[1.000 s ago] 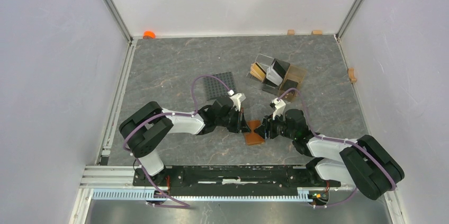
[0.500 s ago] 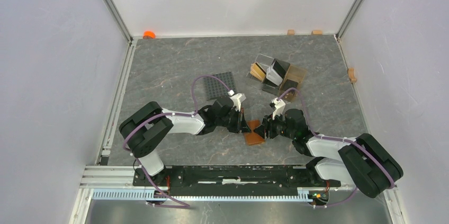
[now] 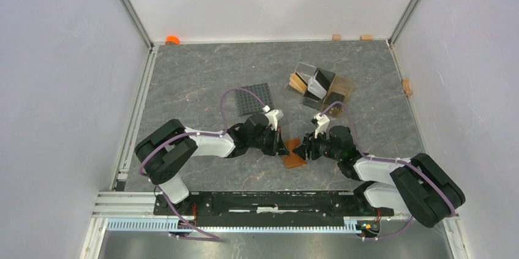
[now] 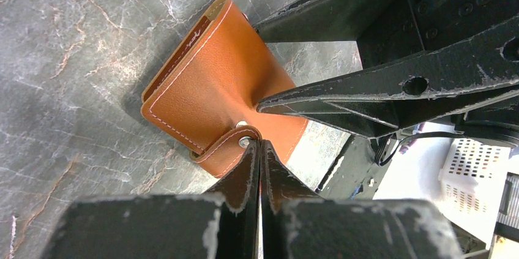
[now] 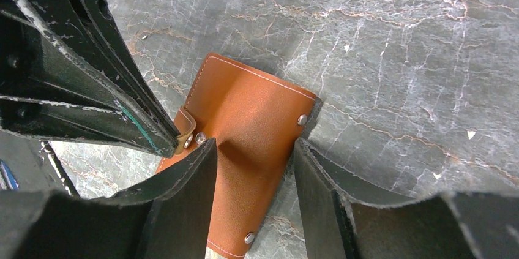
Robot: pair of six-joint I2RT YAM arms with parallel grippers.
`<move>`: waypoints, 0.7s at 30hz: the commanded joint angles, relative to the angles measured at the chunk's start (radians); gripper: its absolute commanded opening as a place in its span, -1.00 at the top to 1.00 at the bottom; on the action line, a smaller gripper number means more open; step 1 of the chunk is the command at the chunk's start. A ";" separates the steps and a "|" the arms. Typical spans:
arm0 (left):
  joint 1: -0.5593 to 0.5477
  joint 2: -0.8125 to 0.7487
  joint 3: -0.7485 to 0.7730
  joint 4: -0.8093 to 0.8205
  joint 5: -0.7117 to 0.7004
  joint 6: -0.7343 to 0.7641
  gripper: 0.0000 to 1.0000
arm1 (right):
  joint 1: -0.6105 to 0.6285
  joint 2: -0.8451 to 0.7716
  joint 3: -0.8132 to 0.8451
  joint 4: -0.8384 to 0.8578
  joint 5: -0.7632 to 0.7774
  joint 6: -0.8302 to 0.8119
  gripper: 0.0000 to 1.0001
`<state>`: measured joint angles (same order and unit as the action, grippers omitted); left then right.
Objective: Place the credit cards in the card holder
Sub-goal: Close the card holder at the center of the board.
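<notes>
Step in hand, as we judge it: unsnapping the card holder [image 4: 211,81], which lies closed on the table [image 3: 202,75] between the two arms, just ahead of their bases.

Left gripper [image 4: 260,146] – fingers pressed together, tip right at the end of the snap strap [image 4: 229,142]. We cannot tell whether the strap's edge is caught between them. Right gripper [image 5: 254,149] – fingers spread, one tip down on the leather near the snap, the other at the holder's edge by a corner stud. To us this reads as pinning, not pinching.

To do it well, we would keep the right fingers bearing down so the body stays flat, then peel the strap up and back along its own line. A sideways tug would likely drag the whole holder. The two sets of fingertips are very close, so any lift should be small and clear of the right fingers.

Around: the credit cards [image 3: 316,82] stand in a clear amber stand [image 3: 339,90] well apart, farther back on the right; their count is too small to read. A dark studded plate [image 3: 257,97] lies behind the left gripper. Neither blocks the step.
</notes>
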<state>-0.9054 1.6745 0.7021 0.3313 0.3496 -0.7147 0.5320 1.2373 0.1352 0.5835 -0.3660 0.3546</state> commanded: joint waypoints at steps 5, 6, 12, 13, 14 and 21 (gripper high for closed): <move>-0.006 0.004 0.024 0.012 0.011 -0.002 0.96 | 0.002 0.032 -0.023 -0.137 -0.003 0.004 -0.09; -0.006 0.007 0.026 0.012 0.011 -0.001 0.96 | 0.002 0.032 -0.023 -0.136 -0.003 0.004 -0.09; -0.006 0.028 0.034 0.012 0.009 0.003 0.96 | 0.002 0.031 -0.024 -0.136 -0.006 0.004 -0.08; -0.006 0.031 0.036 0.012 0.008 0.004 0.96 | 0.001 0.031 -0.024 -0.136 -0.006 0.004 -0.08; -0.006 0.034 0.038 0.013 0.007 0.004 0.96 | 0.001 0.032 -0.024 -0.135 -0.006 0.004 -0.09; -0.006 0.053 0.034 0.033 0.004 -0.002 0.96 | 0.001 0.036 -0.023 -0.134 -0.010 0.004 -0.08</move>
<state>-0.9058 1.7008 0.7116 0.3397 0.3504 -0.7147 0.5320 1.2404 0.1352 0.5869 -0.3668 0.3546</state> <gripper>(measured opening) 0.029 0.544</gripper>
